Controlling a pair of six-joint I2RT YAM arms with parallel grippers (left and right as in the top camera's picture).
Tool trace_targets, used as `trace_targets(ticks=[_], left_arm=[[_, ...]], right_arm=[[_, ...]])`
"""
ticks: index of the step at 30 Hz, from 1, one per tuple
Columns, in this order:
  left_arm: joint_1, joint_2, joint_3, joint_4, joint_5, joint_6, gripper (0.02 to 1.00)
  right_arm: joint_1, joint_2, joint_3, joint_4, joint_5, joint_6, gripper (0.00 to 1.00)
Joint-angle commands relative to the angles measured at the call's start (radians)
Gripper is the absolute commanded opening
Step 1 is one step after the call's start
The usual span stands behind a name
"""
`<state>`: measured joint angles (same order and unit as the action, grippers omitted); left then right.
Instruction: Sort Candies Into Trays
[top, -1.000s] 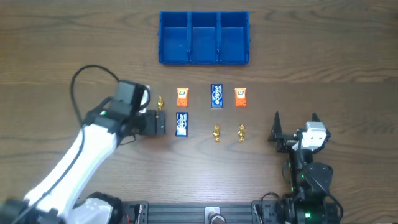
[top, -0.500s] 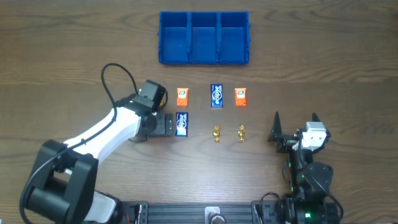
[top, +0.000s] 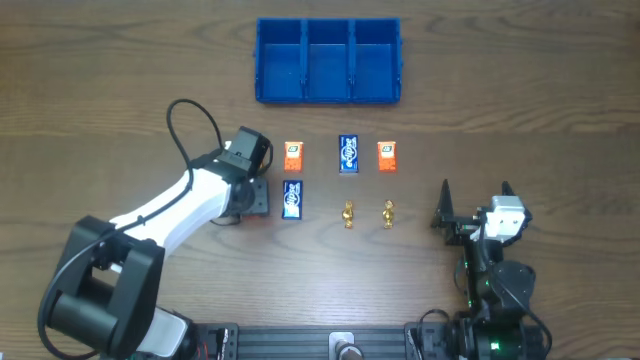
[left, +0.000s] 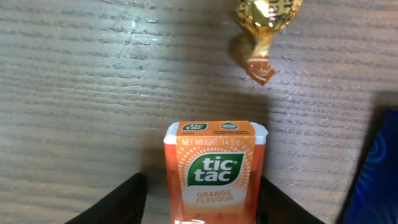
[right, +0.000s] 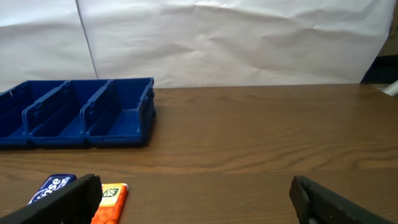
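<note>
The step in hand looks like the pick of the small orange plastic box of mints (left: 214, 171), and doing it well means lowering the left gripper (left: 200, 190) straight down so both fingers clear the box's long sides before closing, then squeezing on those flat sides rather than on a corner, so the box lifts level for the carry to the blue plastic tray with three compartments (top: 329, 98). The round candy in gold foil (left: 261, 25) lies near the box's far end and the flat blue candy packet (left: 373, 174) lies off to one side, so a square descent should leave both undisturbed. The left gripper is spread a little wider than the box and grips nothing. The box lies flat on the brown wooden table (top: 560, 100), label up, between the two fingers with a narrow gap at one side only. The right gripper (top: 474, 190) sits spread wide and empty, well apart from the candies
</note>
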<state>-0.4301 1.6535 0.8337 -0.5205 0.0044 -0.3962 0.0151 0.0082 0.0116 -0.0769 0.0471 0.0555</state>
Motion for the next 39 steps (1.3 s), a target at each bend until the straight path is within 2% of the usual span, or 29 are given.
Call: trace_targets(ticks=[1,3,8,13,16,19,23,29,33,39], left_arm=[[-0.026,0.022,0.015,0.01,-0.011,-0.005,0.489],[-0.029,0.022,0.015,0.013,-0.011,-0.005,0.459],[-0.029,0.022,0.015,0.014,-0.004,-0.009,0.31],[-0.029,0.02,0.029,0.004,-0.003,-0.025,0.288],[-0.034,0.009,0.132,-0.071,-0.009,-0.036,0.281],[-0.053,0.006,0.418,-0.237,-0.093,-0.061,0.303],[-0.053,0.08,0.724,-0.322,-0.121,-0.045,0.297],[-0.038,0.446,1.357,-0.558,-0.169,0.008,0.292],[0.0,0.621,1.548,-0.595,-0.145,0.016,0.299],[0.066,0.715,1.572,-0.569,-0.114,0.056,0.297]], right_arm=[[-0.005,-0.005,-0.004,-0.002,-0.005,-0.012,0.998],[-0.005,-0.005,-0.004,-0.002,-0.005,-0.012,0.998],[-0.005,-0.005,-0.004,-0.002,-0.005,-0.012,0.998],[-0.005,-0.005,-0.004,-0.002,-0.005,-0.012,0.998],[-0.005,-0.005,-0.004,-0.002,-0.005,-0.012,0.998],[-0.005,-0.005,-0.004,-0.002,-0.005,-0.012,0.998],[-0.005,-0.005,-0.004,-0.002,-0.005,-0.012,0.998],[-0.005,-0.005,-0.004,-0.002,-0.005,-0.012,0.998],[-0.005,-0.005,-0.004,-0.002,-0.005,-0.012,0.998],[-0.005,-0.005,-0.004,-0.002,-0.005,-0.012,0.998]])
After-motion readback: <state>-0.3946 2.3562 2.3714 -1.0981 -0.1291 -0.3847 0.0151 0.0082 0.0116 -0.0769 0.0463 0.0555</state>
